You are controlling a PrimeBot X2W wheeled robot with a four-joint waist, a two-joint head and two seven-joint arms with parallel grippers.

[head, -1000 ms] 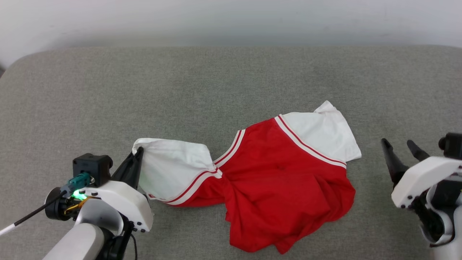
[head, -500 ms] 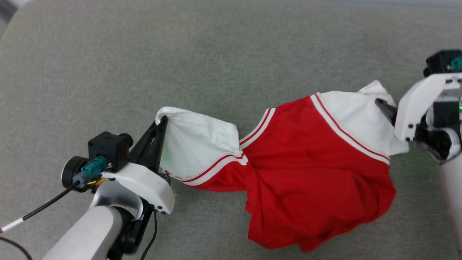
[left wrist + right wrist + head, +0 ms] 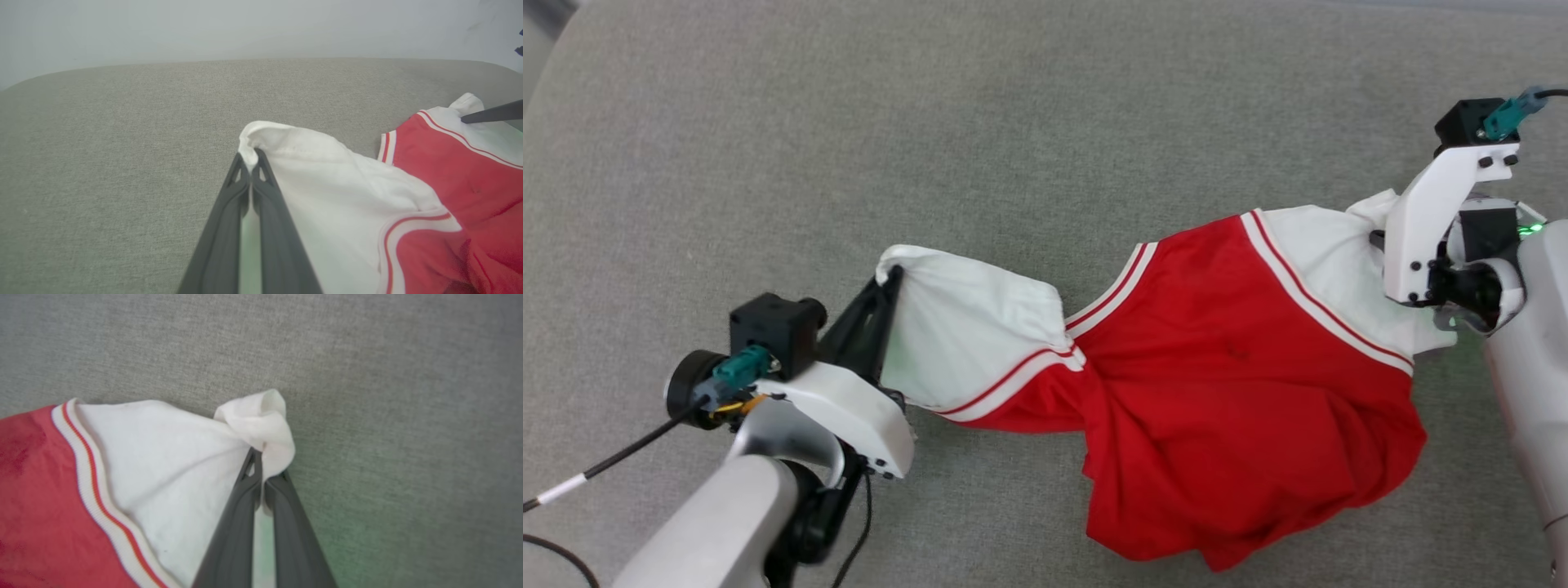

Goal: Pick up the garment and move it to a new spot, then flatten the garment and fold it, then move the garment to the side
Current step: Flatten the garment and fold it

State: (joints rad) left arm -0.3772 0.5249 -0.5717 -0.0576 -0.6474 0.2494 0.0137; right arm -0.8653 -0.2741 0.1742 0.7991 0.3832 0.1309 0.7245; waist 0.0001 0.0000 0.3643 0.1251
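Twice clamped, by left claw (image 3: pixel 250 159) and right claw (image 3: pixel 263 451), on red white-sleeved jersey garment (image 3: pixel 1241 367). Likely the pick-up step. Next: lift evenly together.

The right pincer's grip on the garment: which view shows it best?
The right wrist view: the right pincer is shut on the garment at its bunched sleeve end. In the head view its white housing mostly hides the fingers; the left wrist view shows one dark finger at the edge.
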